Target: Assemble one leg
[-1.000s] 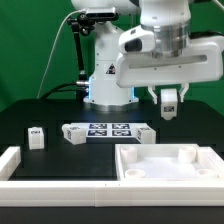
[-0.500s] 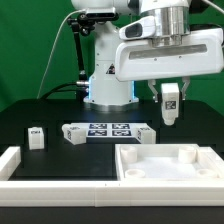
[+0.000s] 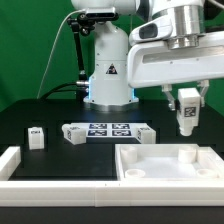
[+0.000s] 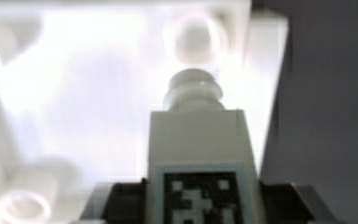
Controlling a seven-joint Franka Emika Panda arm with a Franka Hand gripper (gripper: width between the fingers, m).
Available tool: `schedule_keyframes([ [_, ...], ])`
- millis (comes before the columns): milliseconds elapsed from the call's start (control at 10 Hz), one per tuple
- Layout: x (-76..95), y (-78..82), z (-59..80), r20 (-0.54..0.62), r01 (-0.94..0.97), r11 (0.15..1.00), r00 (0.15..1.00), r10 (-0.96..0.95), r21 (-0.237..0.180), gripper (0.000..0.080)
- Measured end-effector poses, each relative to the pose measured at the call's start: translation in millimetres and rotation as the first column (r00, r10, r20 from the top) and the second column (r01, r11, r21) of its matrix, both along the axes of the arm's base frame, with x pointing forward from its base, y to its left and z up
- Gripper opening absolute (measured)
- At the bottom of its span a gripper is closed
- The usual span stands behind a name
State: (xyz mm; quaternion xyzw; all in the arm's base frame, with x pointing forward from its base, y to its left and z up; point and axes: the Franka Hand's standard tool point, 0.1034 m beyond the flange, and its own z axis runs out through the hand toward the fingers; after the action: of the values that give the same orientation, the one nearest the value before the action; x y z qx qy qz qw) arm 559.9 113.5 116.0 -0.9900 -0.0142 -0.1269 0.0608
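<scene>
My gripper [image 3: 186, 100] is shut on a leg [image 3: 186, 116], a small white post with a black-and-white tag, held upright in the air above the right rear of the large white moulded tray piece [image 3: 150, 168]. In the wrist view the leg [image 4: 201, 140] points its round peg end down at the tray piece [image 4: 69, 110], close to a round socket [image 4: 197, 38]. The dark fingers [image 4: 119, 196] press on both sides of the tagged end. Another leg [image 3: 36, 137] stands on the black table at the exterior view's left.
The marker board [image 3: 108, 130] lies in the middle of the table, with small white parts at its ends [image 3: 72, 134]. A long white rail [image 3: 60, 185] runs along the front edge. The robot base [image 3: 108, 70] stands behind.
My gripper has carried the leg toward the exterior view's right and a little lower, from above the tray piece's rear middle to above its right rear corner.
</scene>
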Motion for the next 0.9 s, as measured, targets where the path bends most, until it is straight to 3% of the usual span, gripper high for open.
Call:
schedule_keyframes([
  [100,10.1,1.9,4.3,0.011,0.003,1.0,1.0,-0.003,0.006,0.0287],
  [500,8.4,0.6,1.4,0.047,0.008,1.0,0.999,-0.008,0.005,0.0287],
  [700,25.6,3.4,-5.4,0.184,-0.012,1.0,0.983,0.012,-0.002,0.0287],
  [900,41.7,6.7,-5.3,0.184,-0.037,0.999,0.982,0.037,-0.006,0.0287],
])
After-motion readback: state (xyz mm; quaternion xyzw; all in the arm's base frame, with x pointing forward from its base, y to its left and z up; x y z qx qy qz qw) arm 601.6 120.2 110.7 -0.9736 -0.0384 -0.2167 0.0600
